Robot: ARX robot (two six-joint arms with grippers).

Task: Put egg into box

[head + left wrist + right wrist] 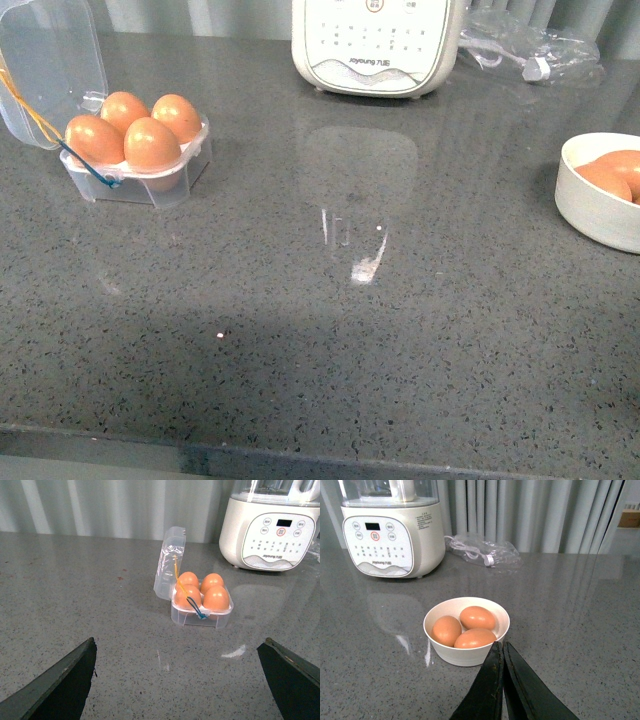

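While spread wide short of the box (pixel 200 616), left end effector (pixel 179 640); right end effector (pixel 499 644) clenched empty beside rim of bowl (pixel 460 656).

A round white bowl (pixel 465 656) is sitting on the grey speckled stone countertop (pixel 580 610), holding three smooth orange-brown eggs (pixel 477 618). The right gripper (pixel 501 645) is hovering at the bowl's near side, its dark fingers pressing together. Beyond the bowl, a cream push-button appliance (pixel 390 540) and a crumpled clear plastic bag (pixel 485 552) are resting

Bench (pixel 330 330) centre wide open. Obstacles: box (pixel 135 187) upper left with lid (pixel 45 60) up, appliance (pixel 375 45) top centre, bowl (pixel 590 215) right edge.
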